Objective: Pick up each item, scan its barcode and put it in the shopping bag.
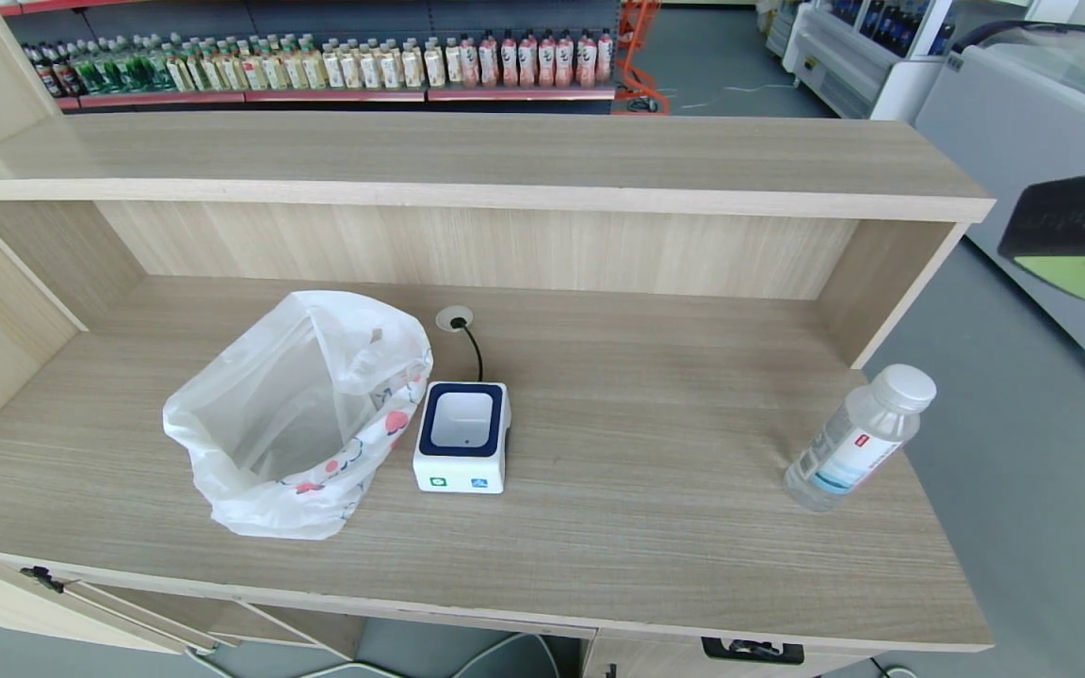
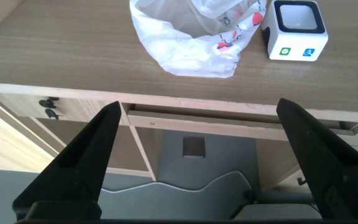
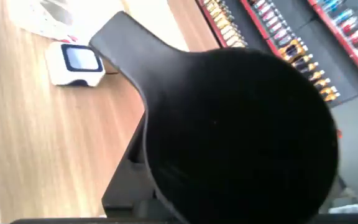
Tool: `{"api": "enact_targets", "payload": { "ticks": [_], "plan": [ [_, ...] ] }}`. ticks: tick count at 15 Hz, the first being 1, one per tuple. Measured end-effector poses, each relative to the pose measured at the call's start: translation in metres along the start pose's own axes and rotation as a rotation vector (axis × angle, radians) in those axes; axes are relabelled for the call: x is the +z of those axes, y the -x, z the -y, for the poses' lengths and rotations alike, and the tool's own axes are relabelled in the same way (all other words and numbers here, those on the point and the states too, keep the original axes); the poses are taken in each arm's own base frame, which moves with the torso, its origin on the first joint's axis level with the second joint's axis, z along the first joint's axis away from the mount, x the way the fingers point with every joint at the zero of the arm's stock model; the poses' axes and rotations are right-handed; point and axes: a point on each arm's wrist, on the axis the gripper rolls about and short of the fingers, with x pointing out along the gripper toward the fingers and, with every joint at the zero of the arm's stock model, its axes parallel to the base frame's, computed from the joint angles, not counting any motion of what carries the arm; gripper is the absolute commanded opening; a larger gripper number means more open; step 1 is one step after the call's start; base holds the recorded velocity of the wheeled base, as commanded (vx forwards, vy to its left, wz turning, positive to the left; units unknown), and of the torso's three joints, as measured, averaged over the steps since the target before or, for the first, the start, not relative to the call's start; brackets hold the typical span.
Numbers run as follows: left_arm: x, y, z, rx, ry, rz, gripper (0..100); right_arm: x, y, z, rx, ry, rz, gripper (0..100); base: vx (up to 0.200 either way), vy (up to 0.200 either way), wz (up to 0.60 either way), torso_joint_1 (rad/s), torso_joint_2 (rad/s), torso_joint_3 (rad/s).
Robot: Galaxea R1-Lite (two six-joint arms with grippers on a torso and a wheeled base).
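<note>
One bottle [image 1: 858, 441] stands upright well right of the scanner [image 1: 462, 449], and the bag [image 1: 298, 428] sits against the scanner's left. I judge the bottle smooth, slightly squashy and fairly light, so I'd grip it mid-body. My left hand [image 2: 199, 109] gapes apart, empty. My right hand holds a black object. The bench [image 1: 646, 537] is wood, with shop shelves [image 1: 316, 94] behind.

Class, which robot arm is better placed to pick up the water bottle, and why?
Right. The clear plastic water bottle stands at the wooden counter's right end, near the right arm; the left gripper hangs before the white plastic bag at the left.
</note>
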Motion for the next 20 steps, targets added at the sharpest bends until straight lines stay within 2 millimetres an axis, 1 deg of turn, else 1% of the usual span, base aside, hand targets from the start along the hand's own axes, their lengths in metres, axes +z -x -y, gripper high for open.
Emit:
{"api": "enact_targets", "payload": {
  "ticks": [1,2,6,7,8,9,12,15,17,20],
  "plan": [
    [0.000,0.000,0.000,0.000,0.000,0.000,100,-0.001,0.000,-0.004,0.023,-0.157,-0.001,0,0.000,0.000,0.00,0.000,0.00,0.000],
    [0.000,0.000,0.000,0.000,0.000,0.000,100,-0.002,0.000,-0.006,0.030,-0.352,-0.022,0,0.000,0.000,0.00,0.000,0.00,0.000],
    [0.000,0.000,0.000,0.000,0.000,0.000,100,-0.005,-0.005,-0.006,-0.033,-1.257,-0.123,0,0.000,0.000,0.00,0.000,0.00,0.000],
    [0.000,0.000,0.000,0.000,0.000,0.000,100,-0.009,-0.008,-0.007,-0.048,-1.421,-0.146,0,0.000,0.000,0.00,0.000,0.00,0.000],
    [0.000,0.000,0.000,0.000,0.000,0.000,100,-0.016,-0.012,-0.010,-0.064,-1.530,-0.181,0,0.000,0.000,0.00,0.000,0.00,0.000],
    [0.000,0.000,0.000,0.000,0.000,0.000,100,-0.025,-0.016,-0.015,-0.076,-1.579,-0.227,0,0.000,0.000,0.00,0.000,0.00,0.000],
    [0.000,0.000,0.000,0.000,0.000,0.000,100,-0.038,-0.023,-0.021,-0.088,-1.635,-0.287,0,0.000,0.000,0.00,0.000,0.00,0.000],
    [0.000,0.000,0.000,0.000,0.000,0.000,100,-0.048,-0.021,-0.028,-0.137,-1.670,-0.338,0,0.000,0.000,0.00,0.000,0.00,0.000],
    [0.000,0.000,0.000,0.000,0.000,-0.001,100,-0.052,-0.017,-0.031,-0.164,-1.678,-0.352,0,0.000,0.000,0.00,0.000,0.00,0.000],
    [0.000,0.000,0.000,0.000,0.000,0.000,100,-0.050,-0.012,-0.031,-0.171,-1.693,-0.336,0,0.000,0.000,0.00,0.000,0.00,0.000]
  ]
}}
